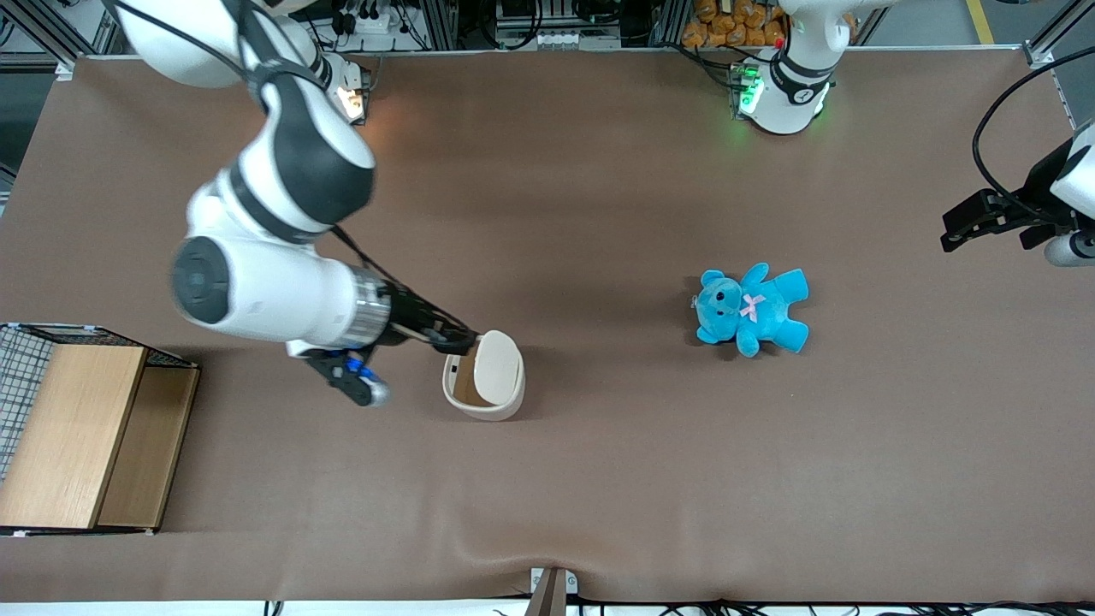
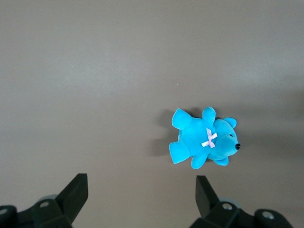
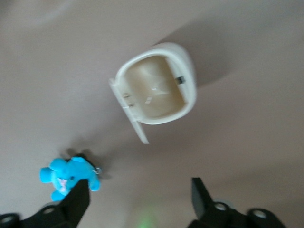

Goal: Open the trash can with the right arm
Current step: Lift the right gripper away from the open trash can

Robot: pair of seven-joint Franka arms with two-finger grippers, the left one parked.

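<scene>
The trash can (image 1: 484, 376) sits on the brown table (image 1: 599, 479), nearer the front camera than the blue teddy (image 1: 751, 308) and well apart from it, toward the working arm's end. Its lid (image 1: 499, 367) is already tipped up on its hinge, and you can see the tan inside (image 3: 154, 92) from the wrist camera, so I'd call it open or as good as.

Handling-wise it looks like thin, light, stiff plastic, smooth and a bit slippery, so my guess is it'll skid or tip if you push sideways rather than up. The free edge of the lid, away from the hinge, is where I'd get a finger under or pinch it; the body itself is too rounded to grab nicely.

The gripper (image 1: 452, 340) is well above the can, not touching it. Wrist view shows the two fingers (image 3: 76, 202) spread apart with nothing between them. The right arm (image 1: 274, 291) reaches in high from the working end, gripper pointing steeply down, elbow bent above it.

A wooden box (image 1: 81, 436) with mesh sits off at the table's end.
</scene>
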